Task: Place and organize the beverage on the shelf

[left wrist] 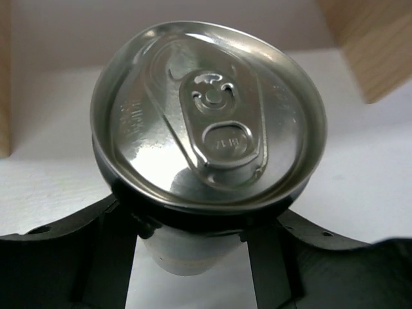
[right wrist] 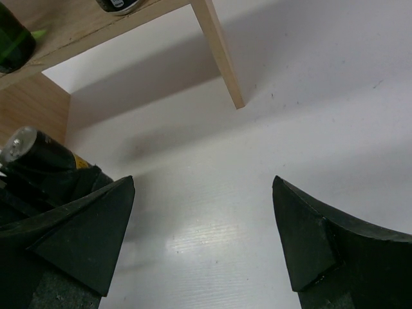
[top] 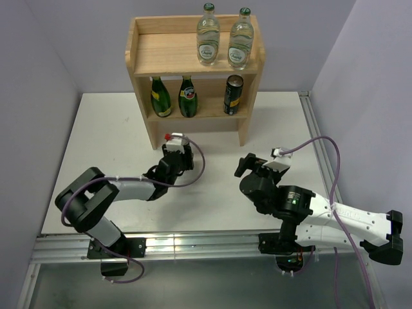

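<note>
Can (left wrist: 206, 129), a smooth dark cylinder with a shiny silver pull-tab lid, sits upright over the matte white desk (top: 109, 148), just before the pale grained-wood shelf (top: 167, 51), clamped in the left hand (left wrist: 196, 225) (right hand (right wrist: 203, 212) spread apart, empty).

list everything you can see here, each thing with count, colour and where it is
shelf: one, light wood, two tiers, far side of the table
clear glass bottles: two, green caps, upright on the top tier, right half
dark green bottles: two, upright on the lower tier, left part
shelved can: one, dark with yellow marks, upright on the lower tier, right end
held can: one, dark with a silver top, in front of the shelf
table: one, white
left gripper: one, black, shut on the held can
right gripper: one, black, open and empty, over the table near the shelf's right leg
</note>
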`<state>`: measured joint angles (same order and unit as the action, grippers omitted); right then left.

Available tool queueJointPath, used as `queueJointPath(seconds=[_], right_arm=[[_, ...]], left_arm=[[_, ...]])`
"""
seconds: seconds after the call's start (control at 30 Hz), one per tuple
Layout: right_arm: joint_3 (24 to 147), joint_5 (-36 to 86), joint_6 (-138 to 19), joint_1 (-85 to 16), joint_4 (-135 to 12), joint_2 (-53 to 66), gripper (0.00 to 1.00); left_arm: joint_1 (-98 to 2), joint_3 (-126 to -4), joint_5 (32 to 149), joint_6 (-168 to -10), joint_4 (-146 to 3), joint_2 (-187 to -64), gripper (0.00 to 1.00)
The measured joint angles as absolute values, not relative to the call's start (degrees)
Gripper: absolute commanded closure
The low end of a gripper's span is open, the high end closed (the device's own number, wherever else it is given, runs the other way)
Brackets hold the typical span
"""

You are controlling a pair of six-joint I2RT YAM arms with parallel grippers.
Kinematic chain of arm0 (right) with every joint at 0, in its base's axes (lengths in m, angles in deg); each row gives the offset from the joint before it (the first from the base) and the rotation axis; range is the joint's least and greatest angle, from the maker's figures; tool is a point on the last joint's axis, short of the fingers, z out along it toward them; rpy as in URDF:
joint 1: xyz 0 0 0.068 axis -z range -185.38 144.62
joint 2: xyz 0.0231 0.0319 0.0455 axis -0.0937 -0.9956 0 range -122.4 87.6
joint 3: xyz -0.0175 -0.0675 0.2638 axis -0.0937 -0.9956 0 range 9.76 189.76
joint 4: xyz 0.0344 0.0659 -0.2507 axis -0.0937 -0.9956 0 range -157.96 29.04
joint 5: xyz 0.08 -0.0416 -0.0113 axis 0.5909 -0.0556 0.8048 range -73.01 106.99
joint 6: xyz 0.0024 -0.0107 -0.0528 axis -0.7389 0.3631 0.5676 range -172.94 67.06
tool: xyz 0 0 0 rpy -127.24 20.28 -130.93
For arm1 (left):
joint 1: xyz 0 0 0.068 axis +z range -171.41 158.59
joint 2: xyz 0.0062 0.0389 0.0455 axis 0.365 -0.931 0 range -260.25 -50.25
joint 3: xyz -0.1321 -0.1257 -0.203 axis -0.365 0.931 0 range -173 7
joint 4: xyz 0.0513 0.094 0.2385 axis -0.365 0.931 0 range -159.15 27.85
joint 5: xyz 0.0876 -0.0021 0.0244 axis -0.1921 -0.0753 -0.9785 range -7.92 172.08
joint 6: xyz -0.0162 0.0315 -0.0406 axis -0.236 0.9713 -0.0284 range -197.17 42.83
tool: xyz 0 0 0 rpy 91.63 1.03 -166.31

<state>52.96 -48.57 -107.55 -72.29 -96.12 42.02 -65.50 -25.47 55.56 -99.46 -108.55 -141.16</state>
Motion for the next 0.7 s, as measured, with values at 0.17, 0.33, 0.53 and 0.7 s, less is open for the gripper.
queueJointPath(seconds=[0.17, 0.33, 0.53, 0.7], right_arm=[[52.46, -48.57, -107.83, -72.23, -96.36, 42.13, 0.06], [52.07, -48.59, -108.71, -72.23, -96.75, 43.50, 0.06], [51.22, -48.63, -109.95, -72.23, -98.24, 44.77, 0.06], [50.54, -49.03, -110.72, -72.23, -99.26, 45.08, 0.06]], left_arm=[[-69.94, -37.66, 54.73, -98.15, -95.09, -136.40, 1.00], [-70.25, -48.20, 54.01, -97.14, -89.62, -135.30, 1.00], [-70.42, -55.63, 53.57, -95.61, -85.10, -137.62, 1.00], [-70.97, -61.40, 53.59, -94.23, -81.71, -142.36, 1.00]])
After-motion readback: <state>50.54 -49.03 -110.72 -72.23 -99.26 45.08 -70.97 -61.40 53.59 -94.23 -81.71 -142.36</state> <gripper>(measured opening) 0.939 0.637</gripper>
